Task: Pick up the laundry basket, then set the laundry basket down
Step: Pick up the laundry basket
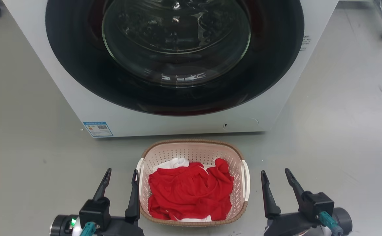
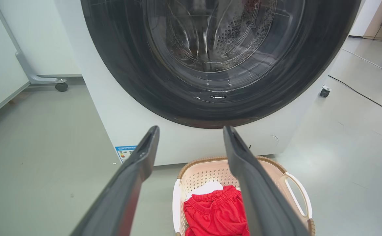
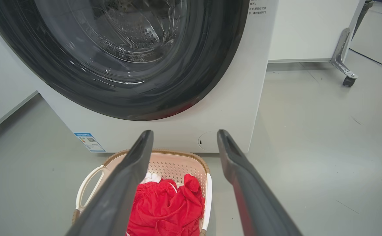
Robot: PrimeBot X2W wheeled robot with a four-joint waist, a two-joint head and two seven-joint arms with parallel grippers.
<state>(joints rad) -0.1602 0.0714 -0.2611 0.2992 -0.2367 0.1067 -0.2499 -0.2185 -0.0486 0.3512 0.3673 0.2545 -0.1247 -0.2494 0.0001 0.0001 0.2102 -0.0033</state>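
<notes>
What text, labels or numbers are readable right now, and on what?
Blue label, lower left front of the washer: print and a QR-style code, too small to read.
Small printed lines, upper right of the washer front: Chinese characters, too blurred to quote.
The laundry basket: no text seen.

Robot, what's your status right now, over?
Left hand open, beside basket. Right hand open, on its other side. Basket on floor before washer, red clothes inside, not lifted. Nothing between hands and basket.
</notes>
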